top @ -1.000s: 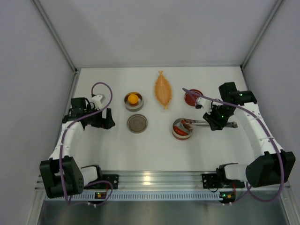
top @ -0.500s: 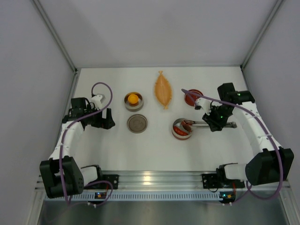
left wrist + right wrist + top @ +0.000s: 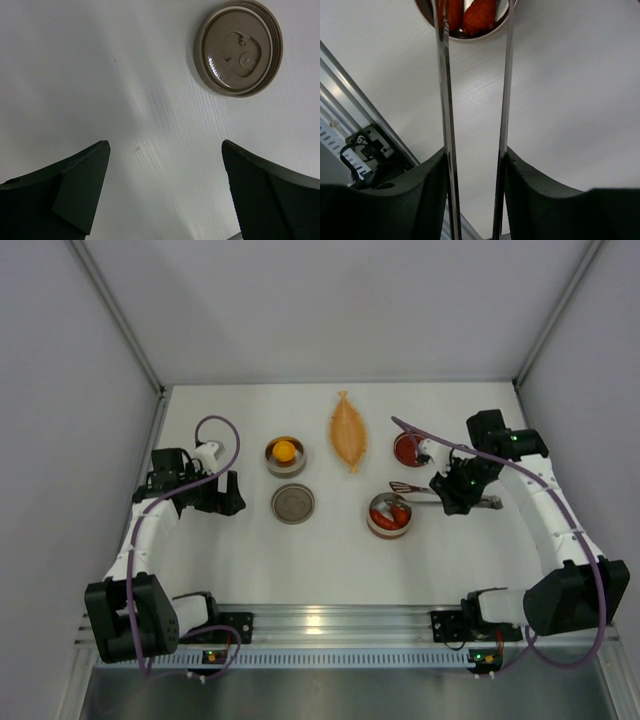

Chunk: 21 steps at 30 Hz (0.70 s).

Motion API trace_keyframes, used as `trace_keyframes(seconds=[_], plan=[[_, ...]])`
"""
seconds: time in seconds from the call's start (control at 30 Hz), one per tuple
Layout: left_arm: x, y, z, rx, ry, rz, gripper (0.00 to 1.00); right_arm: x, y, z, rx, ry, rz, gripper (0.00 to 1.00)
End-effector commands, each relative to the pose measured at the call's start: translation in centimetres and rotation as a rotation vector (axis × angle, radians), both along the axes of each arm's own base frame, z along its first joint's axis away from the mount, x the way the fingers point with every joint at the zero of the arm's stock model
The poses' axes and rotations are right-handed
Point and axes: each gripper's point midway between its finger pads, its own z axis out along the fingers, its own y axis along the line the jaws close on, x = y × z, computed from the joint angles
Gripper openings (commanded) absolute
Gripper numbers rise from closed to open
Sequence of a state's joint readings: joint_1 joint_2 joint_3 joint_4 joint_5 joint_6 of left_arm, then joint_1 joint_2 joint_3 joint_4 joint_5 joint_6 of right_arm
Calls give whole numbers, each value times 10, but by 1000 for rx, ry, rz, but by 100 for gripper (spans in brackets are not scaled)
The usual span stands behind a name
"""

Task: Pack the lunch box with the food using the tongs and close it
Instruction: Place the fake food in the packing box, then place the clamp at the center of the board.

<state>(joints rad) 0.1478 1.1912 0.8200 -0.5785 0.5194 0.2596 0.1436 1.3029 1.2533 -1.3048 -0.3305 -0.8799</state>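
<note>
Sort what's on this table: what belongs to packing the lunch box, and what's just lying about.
For the job: tongs, held by the right gripper; red food in the near tin; orange food in the left tin; loose lid; far red lid.
Lying about: orange leaf dish.

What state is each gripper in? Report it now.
Left gripper: open, holding nothing.
Right gripper: closed on the slim silver metal tongs.

White table (image 3: 330, 560), pale grey walls (image 3: 330, 300), aluminium front rail (image 3: 330, 621)
</note>
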Motion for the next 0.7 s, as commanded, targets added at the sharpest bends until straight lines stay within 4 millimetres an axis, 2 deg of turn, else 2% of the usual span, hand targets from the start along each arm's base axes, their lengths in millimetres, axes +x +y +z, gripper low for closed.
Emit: trace_keyframes(seconds=[0.0,0.03,0.13,0.23,0.27,0.3,0.33,0.4,0.47,0.53,0.67], plan=[[9,-1,17,-9,-56,-9,98,22,18,49,128,-176,-37,40],[9,-1,17,-10,-57,-6,98,29,15,61,149,-213,-73,39],[8,0,20,-7,-63,-7,98,50,10,78,213,-244,-177,31],[8,0,22,1,-71,-8,98,84,-22,83,257,-264,-368,27],[8,0,24,4,-78,-10,98,94,-42,82,273,-264,-481,27],[8,1,24,6,-81,-9,98,109,-54,85,281,-303,-528,27],[8,1,24,7,-82,-8,98,121,-72,78,280,-296,-607,27],[9,1,25,7,-82,-5,98,140,-88,74,289,-316,-710,26],[10,2,25,3,-86,7,98,153,-94,58,307,-280,-788,27],[15,3,25,0,-87,19,98,175,-97,43,325,-293,-826,28],[19,3,25,-6,-72,24,98,212,-117,10,281,-300,-935,29]])
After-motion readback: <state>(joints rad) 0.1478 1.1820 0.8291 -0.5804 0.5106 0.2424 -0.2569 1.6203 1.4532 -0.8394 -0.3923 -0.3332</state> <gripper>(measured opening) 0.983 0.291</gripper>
